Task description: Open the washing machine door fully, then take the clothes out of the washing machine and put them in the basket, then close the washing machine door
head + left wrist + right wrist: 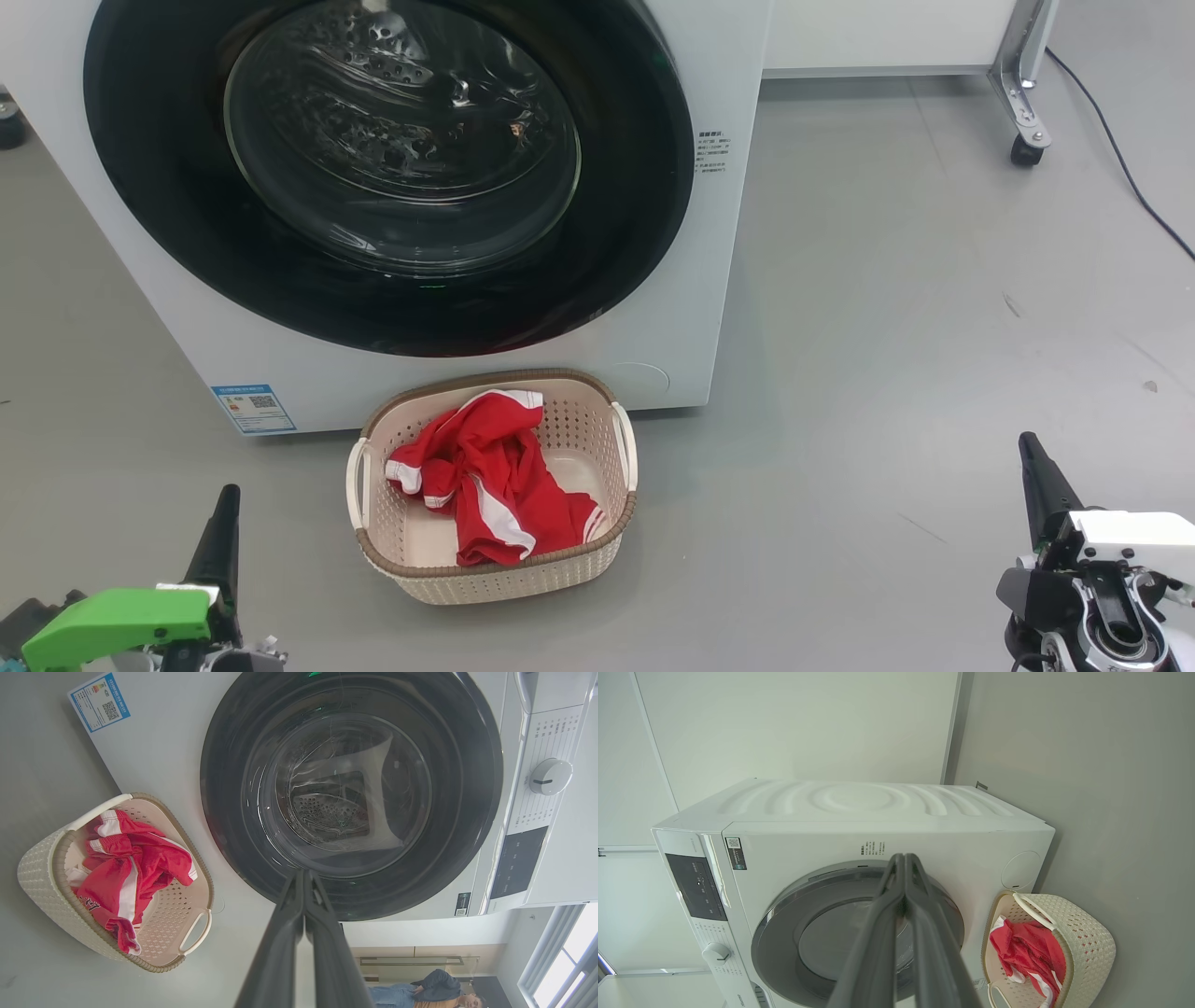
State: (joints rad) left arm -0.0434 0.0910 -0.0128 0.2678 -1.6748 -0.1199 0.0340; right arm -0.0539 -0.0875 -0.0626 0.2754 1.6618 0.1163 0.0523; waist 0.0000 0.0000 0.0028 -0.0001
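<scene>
The washing machine [719, 280] [154, 751] [878, 807] stands in front of me, its round black door [392, 168] [350, 793] [850, 933] flat against the front. On the floor just before it sits the cream basket [560, 574] [37, 882] [1087, 938], and the red clothes [485, 485] [126, 868] [1027, 947] with white stripes lie inside it. Low at the left, my left gripper [227, 495] [303, 873] is shut on nothing. Low at the right, well back from the machine, my right gripper [1027, 443] [903, 857] is likewise shut and empty.
Grey floor spreads out to the right of the machine. A white cabinet frame on a caster [1025, 149] stands at the back right, with a black cable [1120, 159] trailing over the floor beside it. A person [434, 989] shows at the edge of the left wrist view.
</scene>
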